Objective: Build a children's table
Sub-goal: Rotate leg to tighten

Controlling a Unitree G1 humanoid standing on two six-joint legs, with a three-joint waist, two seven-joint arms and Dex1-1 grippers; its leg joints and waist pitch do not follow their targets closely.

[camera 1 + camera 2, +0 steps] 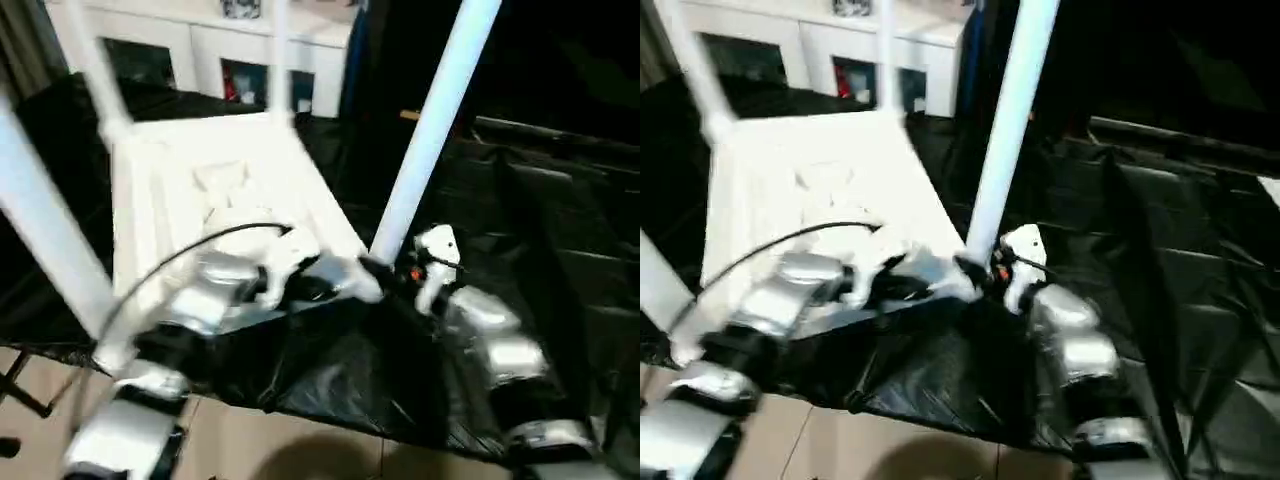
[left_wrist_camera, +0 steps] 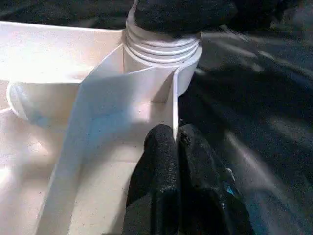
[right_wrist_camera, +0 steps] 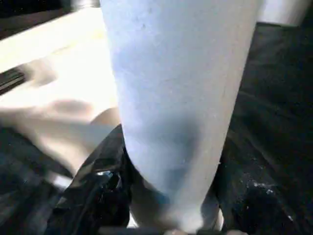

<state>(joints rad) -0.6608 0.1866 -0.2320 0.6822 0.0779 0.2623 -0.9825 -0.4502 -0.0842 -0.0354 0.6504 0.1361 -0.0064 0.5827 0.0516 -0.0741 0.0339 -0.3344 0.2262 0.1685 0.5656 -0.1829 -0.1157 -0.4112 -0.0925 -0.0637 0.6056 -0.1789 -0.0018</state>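
The white tabletop (image 1: pixel 200 200) lies upside down on a black-covered surface, ribs facing up. Three legs stand in its corners: near left (image 1: pixel 40 230), far left (image 1: pixel 95 60) and far right (image 1: pixel 280 60). A fourth leg (image 1: pixel 430 130) rises tilted from the near right corner socket (image 2: pixel 161 54). My right gripper (image 1: pixel 385 270) is closed around this leg's base, and the leg (image 3: pixel 176 98) sits between its fingers in the right wrist view. My left gripper (image 2: pixel 175 139) is shut, pinching a thin rib of the tabletop just beside that socket.
A white cabinet (image 1: pixel 200 40) with glass doors stands behind the tabletop. Black sheeting (image 1: pixel 540 230) covers the surface to the right. A black cable (image 1: pixel 180 255) arcs over my left forearm. Tan floor (image 1: pixel 250 440) shows below the near edge.
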